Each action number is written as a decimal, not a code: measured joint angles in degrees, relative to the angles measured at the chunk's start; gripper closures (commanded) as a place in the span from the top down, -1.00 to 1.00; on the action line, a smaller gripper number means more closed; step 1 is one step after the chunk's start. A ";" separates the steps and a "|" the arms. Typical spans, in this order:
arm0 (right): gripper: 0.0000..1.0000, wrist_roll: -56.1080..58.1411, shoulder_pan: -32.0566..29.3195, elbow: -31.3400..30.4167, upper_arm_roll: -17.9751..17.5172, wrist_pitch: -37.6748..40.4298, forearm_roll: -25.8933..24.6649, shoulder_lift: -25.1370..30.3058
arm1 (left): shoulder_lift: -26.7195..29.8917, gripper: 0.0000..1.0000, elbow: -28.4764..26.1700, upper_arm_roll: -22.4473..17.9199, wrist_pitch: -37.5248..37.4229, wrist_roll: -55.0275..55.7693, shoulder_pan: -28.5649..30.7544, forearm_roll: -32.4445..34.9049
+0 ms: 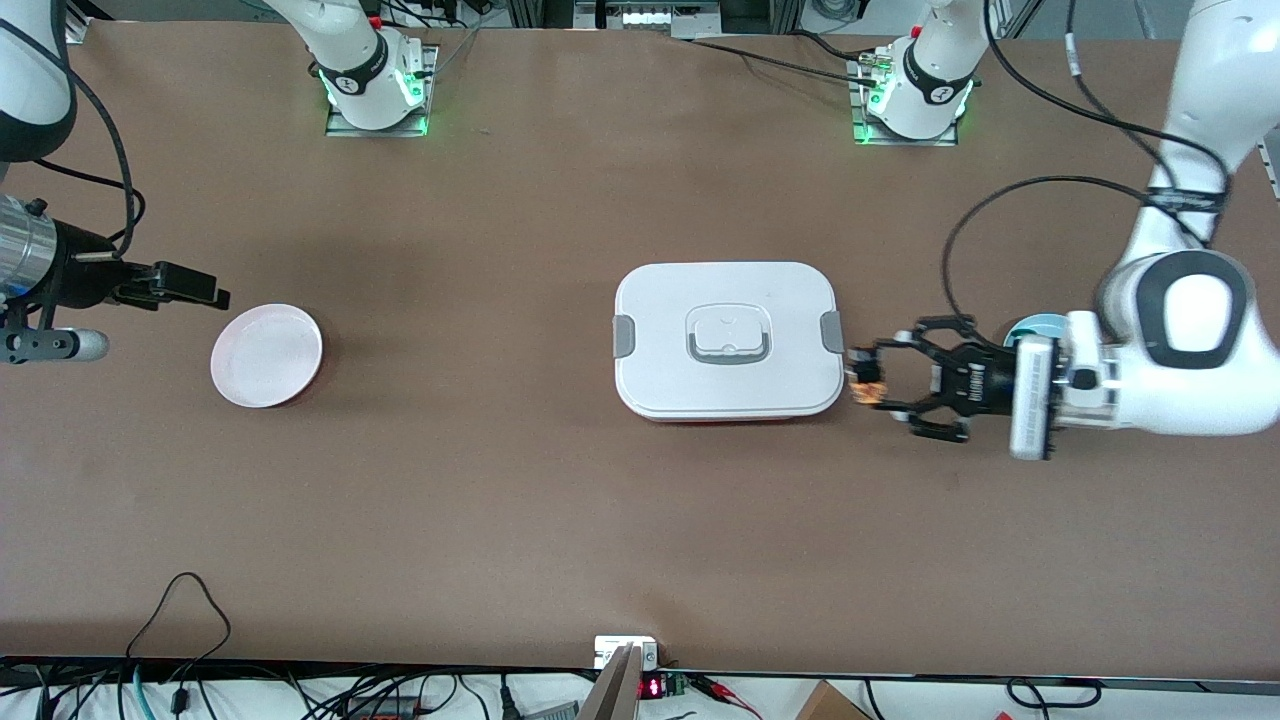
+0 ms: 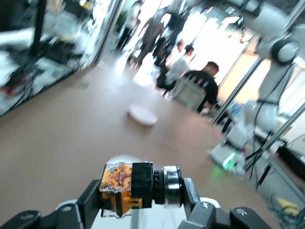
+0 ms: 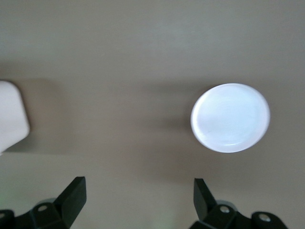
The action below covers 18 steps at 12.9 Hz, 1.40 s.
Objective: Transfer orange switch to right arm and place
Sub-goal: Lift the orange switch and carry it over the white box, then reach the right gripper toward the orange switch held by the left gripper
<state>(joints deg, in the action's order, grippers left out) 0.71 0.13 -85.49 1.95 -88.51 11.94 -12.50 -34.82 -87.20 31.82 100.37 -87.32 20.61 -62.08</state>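
Left gripper (image 1: 868, 385) is clamped on the orange switch (image 1: 866, 389), held up off the worktop (image 1: 560, 520) right at the edge of the white lidded container (image 1: 727, 340), on the side toward the left arm's end. Left wrist view confirms the grip: switch (image 2: 127, 189) sits crosswise between the black fingers (image 2: 93, 200), orange body at one side, black section and silver ring at the other. Step in hand, as I read it: carry phase before the handover, switch picked and not yet passed. Left arm pose: forearm lying roughly level, wrist turned so the gripper points along the worktop toward the right arm's end, lid of the container in its path. Right gripper (image 1: 190, 285) hangs over the worktop near the pink plate (image 1: 267, 355), well apart from the left one; its fingers (image 3: 71, 198) are spread wide w/ nothing between them, plate (image 3: 230, 118) visible below in right wrist view. Right arm is moving. Next move likely calls for both arms closing the gap, prob. meeting above the container, w/ the right gripper taking an exposed part of the switch, e.g. the black top, before the left lets go. Risk: tiny part, little free surface to grab, so alignment must be tight or it drops. Plate looks like the drop spot, but that's a guess.
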 measured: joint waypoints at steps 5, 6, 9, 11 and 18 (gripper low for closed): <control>1.00 -0.04 0.08 0.00 -0.12 3.67 18.09 0.01 | -0.72 -0.93 6.40 0.86 14.13 -10.36 -18.83 -20.60; 1.00 -0.06 0.13 -0.04 -0.17 3.79 22.55 -0.01 | -0.72 -0.93 8.22 0.88 17.54 -10.65 -21.09 -22.67; 1.00 -0.18 0.15 -2.02 -0.25 4.38 37.20 -0.41 | -0.77 -0.94 11.87 0.88 26.70 -10.85 -26.56 -25.65; 1.00 -0.20 -0.04 -6.01 -0.20 4.40 47.95 -0.88 | -0.82 -0.94 13.19 0.85 32.71 -10.92 -30.31 -27.06; 1.00 -7.38 0.39 -11.40 -0.33 3.71 68.69 -2.19 | -1.31 -0.96 15.36 0.58 42.16 -10.92 -36.03 -27.14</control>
<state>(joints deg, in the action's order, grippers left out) -6.68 0.53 -96.89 1.63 -84.80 80.64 -14.69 -36.13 -71.84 32.40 142.53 -98.24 -15.43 -89.22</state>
